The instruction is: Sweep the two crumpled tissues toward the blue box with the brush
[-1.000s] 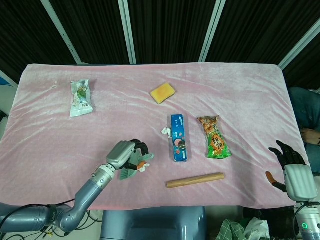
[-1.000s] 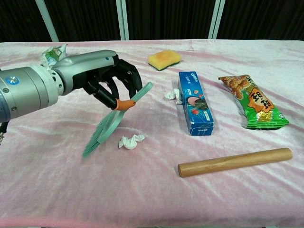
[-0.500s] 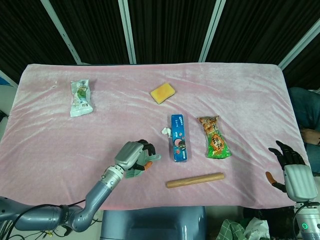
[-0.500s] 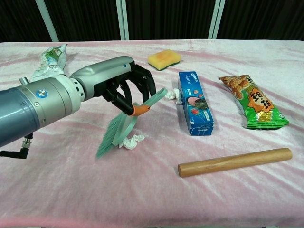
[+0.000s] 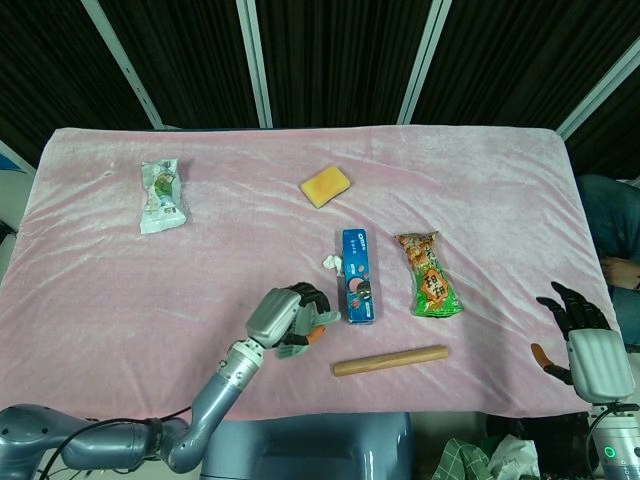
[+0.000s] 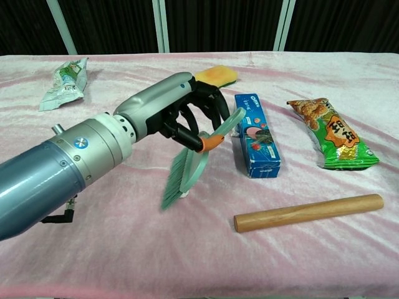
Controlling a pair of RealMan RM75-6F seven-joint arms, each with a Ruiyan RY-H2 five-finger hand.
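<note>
My left hand (image 6: 184,112) (image 5: 287,316) grips a teal brush (image 6: 185,169) by its handle. The bristles point down onto the cloth just left of the blue box (image 6: 255,133) (image 5: 358,275). One crumpled tissue (image 5: 329,263) lies against the box's left side in the head view; in the chest view the hand and brush handle cover it. The other tissue is hidden behind the bristles and the hand. My right hand (image 5: 581,336) hangs off the table's right front corner, fingers apart, holding nothing.
A wooden rolling pin (image 6: 308,213) (image 5: 390,360) lies in front of the box. A green snack bag (image 6: 330,134) (image 5: 430,275) is to its right. A yellow sponge (image 6: 215,76) sits behind it, and a white-green packet (image 6: 64,75) is at the far left.
My left hand has carried the brush to the right toward the blue box. The tissue that lay by the bristles is now out of sight behind them. The right hand has not moved.
</note>
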